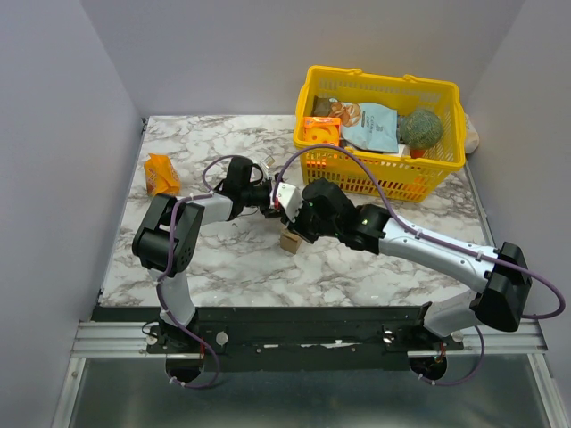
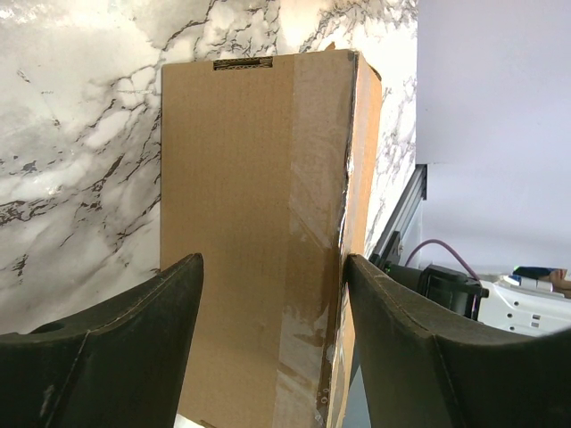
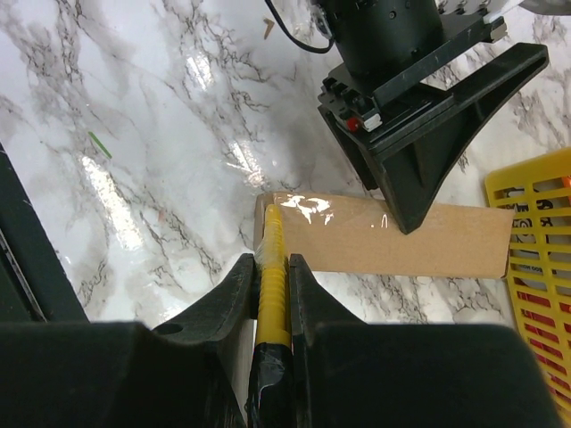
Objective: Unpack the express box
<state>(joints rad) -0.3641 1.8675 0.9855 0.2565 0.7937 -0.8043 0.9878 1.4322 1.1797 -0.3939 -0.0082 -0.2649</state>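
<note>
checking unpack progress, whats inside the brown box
Nothing shows: the express box is taped shut, so whatever it holds is hidden. A yellow tool sits at one end.

Brown taped express box (image 2: 259,232); flat on marble table (image 1: 223,267)

White marble-patterned table (image 1: 223,267) carrying three things: yellow mesh basket (image 1: 384,178) sitting at far right corner, orange snack packet (image 1: 161,174) lying far left, express box (image 1: 290,241) resting near centre.
</note>
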